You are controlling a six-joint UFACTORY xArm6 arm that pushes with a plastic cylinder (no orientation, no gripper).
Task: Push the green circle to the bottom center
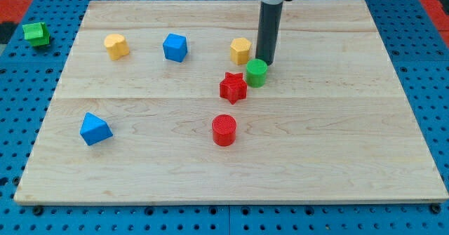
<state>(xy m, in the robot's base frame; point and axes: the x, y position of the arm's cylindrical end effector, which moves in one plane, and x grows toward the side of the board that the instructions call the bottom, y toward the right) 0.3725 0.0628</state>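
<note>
The green circle (pixel 256 73) stands on the wooden board (pixel 337 137), a little above and right of the middle. My tip (pixel 264 61) is just above it on its upper right side, touching or nearly touching it. A red star (pixel 233 88) lies right against the green circle's lower left. A yellow hexagon block (pixel 240 50) stands just left of my rod.
A red circle (pixel 224 130) lies below the red star. A blue cube (pixel 175 47) and a yellow block (pixel 116 45) are at the upper left. A blue triangle-like block (pixel 95 129) is at the left. A green block (pixel 35 33) lies off the board, top left.
</note>
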